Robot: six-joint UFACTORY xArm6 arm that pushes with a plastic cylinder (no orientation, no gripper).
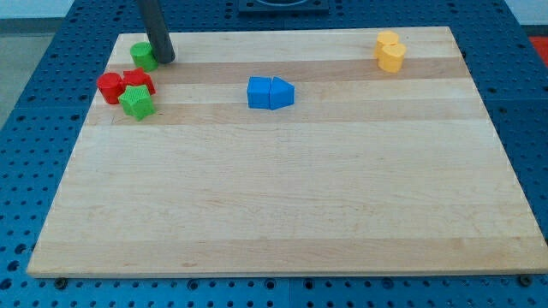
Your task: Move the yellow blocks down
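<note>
Green star block [136,103] clear; my tip [164,60] hides green cylinder's [142,56] edge.

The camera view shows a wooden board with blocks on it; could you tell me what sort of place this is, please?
Probably a robotics lab bench. A wooden board lies on a blue perforated table, small coloured blocks such as the yellow blocks sit on it, and my tip rests beside a green block.

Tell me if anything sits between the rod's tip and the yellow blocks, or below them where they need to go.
My tip is far left beside a green block. The blue blocks sit slightly below the straight path to the yellow blocks. Nothing visible lies below the yellow ones.
</note>
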